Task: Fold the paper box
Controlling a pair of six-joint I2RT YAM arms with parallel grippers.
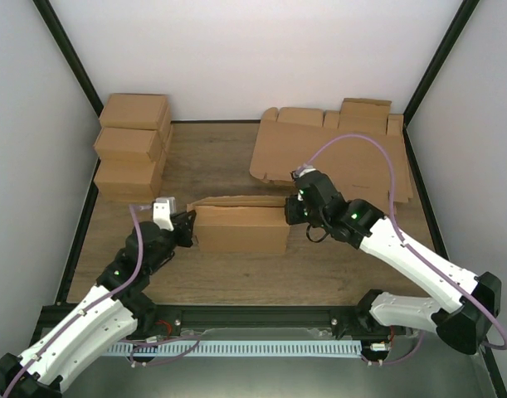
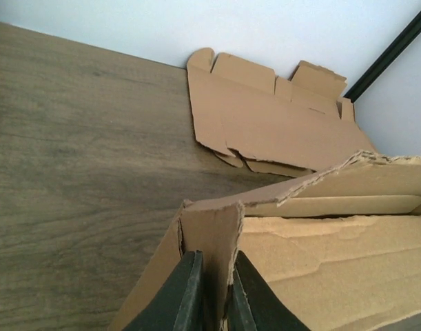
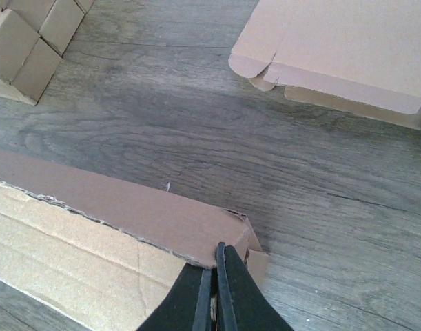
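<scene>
The paper box (image 1: 241,228) is a brown cardboard piece, partly folded into a long box shape, in the middle of the table. My left gripper (image 1: 187,228) is at its left end, shut on an upright end flap (image 2: 211,238) that stands between its two fingers. My right gripper (image 1: 291,209) is at the box's right end, shut on the corner of the folded wall (image 3: 155,221). In the right wrist view a small side flap (image 3: 255,261) sticks out beside the fingers. The box's inside (image 2: 334,269) faces up.
Thin flat cardboard lies at the back right, also in the left wrist view (image 2: 265,124) and right wrist view (image 3: 341,48). Several finished closed boxes (image 1: 133,145) are stacked at the back left. A black frame edges the table.
</scene>
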